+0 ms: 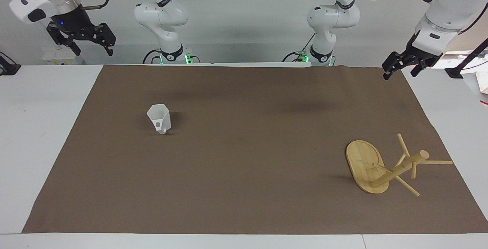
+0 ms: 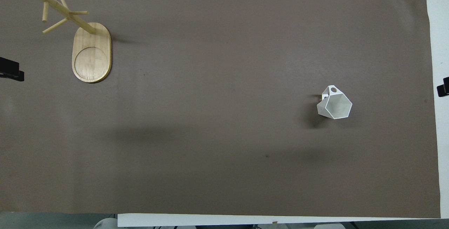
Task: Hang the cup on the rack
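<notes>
Honestly, your main risk is the grasp: the white faceted cup point(image 1: 159, 118) stands upright on the brown mat point(image 1: 244, 188) w/ its mouth up and its angular loop handle turned away from the robots, so slanted walls could squirt out of a pinch, or you may cover the handle loop you need free for a peg. Second risk: the bamboo mug rack point(image 1: 385, 167) has thin angled pegs, easy to miss or nudge, and a bump could shove its oval base.

Cup sits toward the right arm's end of the table, rack well apart toward the left arm's end.

Right gripper point(image 1: 82, 39) hangs high over the table edge at its own end, jaws spread wide, empty, nowhere near the cup. Left gripper point(image 1: 404, 64) hovers over the mat's end, jaws apart, empty, waiting.
</notes>
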### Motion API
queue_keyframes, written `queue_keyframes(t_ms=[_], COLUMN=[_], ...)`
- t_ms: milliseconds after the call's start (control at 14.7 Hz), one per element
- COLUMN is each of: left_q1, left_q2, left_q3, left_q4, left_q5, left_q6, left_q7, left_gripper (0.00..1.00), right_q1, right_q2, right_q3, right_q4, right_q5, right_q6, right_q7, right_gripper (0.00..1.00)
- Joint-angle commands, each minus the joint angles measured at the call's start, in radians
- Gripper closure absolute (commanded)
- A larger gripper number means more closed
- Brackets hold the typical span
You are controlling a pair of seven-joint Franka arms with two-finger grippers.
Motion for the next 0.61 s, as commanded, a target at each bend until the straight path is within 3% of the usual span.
queue_keyframes(t_ms=[0, 408, 544], left_q1=[0.003, 0.003, 0.003], left_q2=[-0.005, -0.005, -0.005], left_q3=[-0.006, -0.006, -0.006], left_q4=[-0.006, -0.006, -0.006], left_q5=[0.018, 0.018, 0.018], left_q6=[-0.002, -0.002, -0.002], left_q7=[-0.002, -0.002, -0.002], left_gripper=[0.0, 0.0, 0.0], right_q1=[-0.003, -0.011, -0.005], right_q2=[-0.009, -0.029, -0.027], right_q3=[0.011, 0.008, 0.008], right_q4=[-0.012, -0.056, -0.059], right_q5=[-0.019, 0.003, 0.03], right_q6=[0.001, 0.0, 0.045], right_q7=[0.011, -0.015, -0.215], right_gripper=[0.0, 0.0, 0.0])
